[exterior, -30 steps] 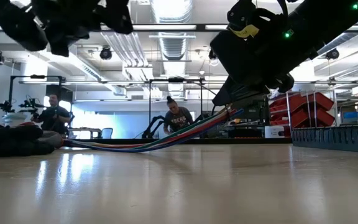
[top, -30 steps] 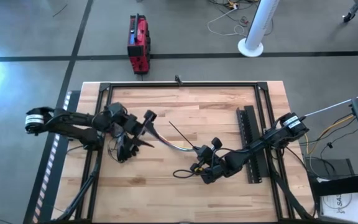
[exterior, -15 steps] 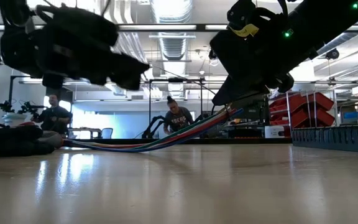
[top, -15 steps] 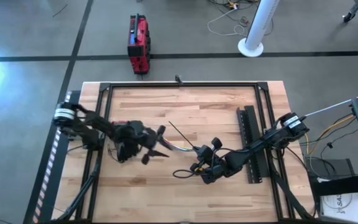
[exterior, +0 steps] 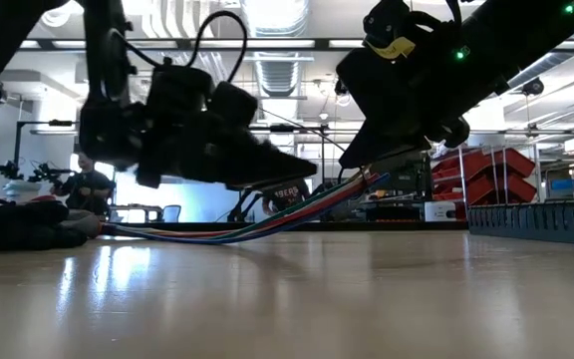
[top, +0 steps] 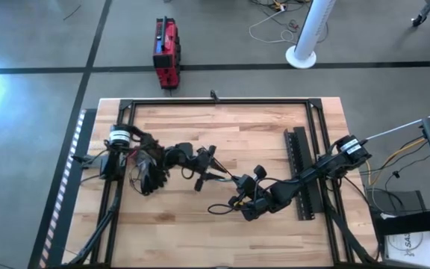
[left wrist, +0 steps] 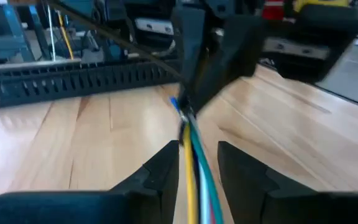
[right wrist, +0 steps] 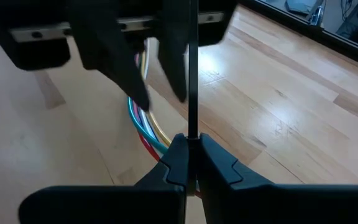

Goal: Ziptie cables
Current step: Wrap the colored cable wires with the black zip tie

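Note:
The cables [left wrist: 193, 163], thin blue, green, yellow and red wires, curve across the middle of the table [top: 222, 178]; in the low view they rise off the wood [exterior: 267, 223] toward my right gripper [top: 236, 188]. That gripper is shut on the ziptie [right wrist: 191, 68], a thin black strip. My left gripper [left wrist: 197, 167] is open low over the table, one finger on each side of the cables [top: 204, 172], just left of the right gripper. The cables' dark end [top: 146, 178] lies on the table's left part. My right gripper pinches the ziptie [right wrist: 191, 132] between its two fingertips, and the strip runs straight on past them, clear of the table. The wires pass under the fingers [right wrist: 149, 135]. Whether the fingers also hold the wires, I cannot tell.
A long black perforated bar [top: 302, 172] lies along the table's right side, also seen beyond the grippers [left wrist: 73, 81]. A small dark wire loop [top: 218, 208] lies near the right gripper. Bare wood spreads toward the near edge. People stand in the room behind [exterior: 285, 189].
My left gripper has travelled from the table's left part toward the right edge, along the cables toward my right gripper, and has come down lower. Its fingers now stand astride the wires. The cables and ziptie have kept their place.

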`<state>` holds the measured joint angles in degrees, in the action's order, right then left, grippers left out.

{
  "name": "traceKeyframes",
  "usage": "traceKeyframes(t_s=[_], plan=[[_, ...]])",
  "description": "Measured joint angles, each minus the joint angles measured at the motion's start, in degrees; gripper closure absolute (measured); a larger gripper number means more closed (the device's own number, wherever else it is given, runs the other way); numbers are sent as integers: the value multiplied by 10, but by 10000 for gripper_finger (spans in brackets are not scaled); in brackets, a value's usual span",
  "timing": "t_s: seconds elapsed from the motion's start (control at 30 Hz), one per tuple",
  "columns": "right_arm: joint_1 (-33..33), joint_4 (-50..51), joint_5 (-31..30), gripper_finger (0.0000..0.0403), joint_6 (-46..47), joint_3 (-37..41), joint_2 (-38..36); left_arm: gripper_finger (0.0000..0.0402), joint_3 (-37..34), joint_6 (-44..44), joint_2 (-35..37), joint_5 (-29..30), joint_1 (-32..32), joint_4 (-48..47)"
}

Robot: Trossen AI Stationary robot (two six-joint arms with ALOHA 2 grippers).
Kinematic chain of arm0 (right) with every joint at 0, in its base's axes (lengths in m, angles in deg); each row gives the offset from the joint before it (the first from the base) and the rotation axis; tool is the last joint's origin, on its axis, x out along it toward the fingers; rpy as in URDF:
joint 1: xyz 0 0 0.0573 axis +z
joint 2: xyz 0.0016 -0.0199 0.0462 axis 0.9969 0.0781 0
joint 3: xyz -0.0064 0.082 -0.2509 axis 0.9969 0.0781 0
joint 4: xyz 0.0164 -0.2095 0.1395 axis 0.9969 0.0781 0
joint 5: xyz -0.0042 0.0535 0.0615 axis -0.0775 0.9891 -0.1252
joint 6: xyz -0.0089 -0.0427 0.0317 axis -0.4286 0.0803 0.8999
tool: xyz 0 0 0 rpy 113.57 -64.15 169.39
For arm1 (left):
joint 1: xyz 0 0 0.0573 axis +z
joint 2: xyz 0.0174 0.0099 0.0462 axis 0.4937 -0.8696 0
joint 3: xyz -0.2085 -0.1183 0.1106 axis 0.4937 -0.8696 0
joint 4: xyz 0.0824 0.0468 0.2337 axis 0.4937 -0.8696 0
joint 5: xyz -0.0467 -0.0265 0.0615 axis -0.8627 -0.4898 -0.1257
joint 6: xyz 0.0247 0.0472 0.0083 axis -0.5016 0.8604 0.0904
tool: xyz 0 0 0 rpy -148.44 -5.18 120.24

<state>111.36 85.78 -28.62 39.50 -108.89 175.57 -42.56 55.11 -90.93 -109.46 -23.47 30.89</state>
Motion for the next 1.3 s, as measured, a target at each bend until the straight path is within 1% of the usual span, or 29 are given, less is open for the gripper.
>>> traceKeyframes(t_s=[0.17,0.4,0.57,0.67,0.9,1.1,1.3], plan=[[0,0,0,400,0,0,0,300,40,-2,-14,-48,0,-10],[0,-2,0,400,0,0,0,316,60,9,-12,-46,0,-5],[0,-2,0,400,1,0,0,334,94,2,-12,-45,-1,-72],[0,3,5,400,1,1,0,346,109,15,-12,-48,-1,-113],[0,2,11,400,1,1,0,395,106,23,-12,-48,-2,-107],[0,-5,10,400,1,0,0,400,91,16,2,-39,-4,-96],[0,-9,4,400,1,-2,-1,401,41,39,65,-12,-1,-95]])
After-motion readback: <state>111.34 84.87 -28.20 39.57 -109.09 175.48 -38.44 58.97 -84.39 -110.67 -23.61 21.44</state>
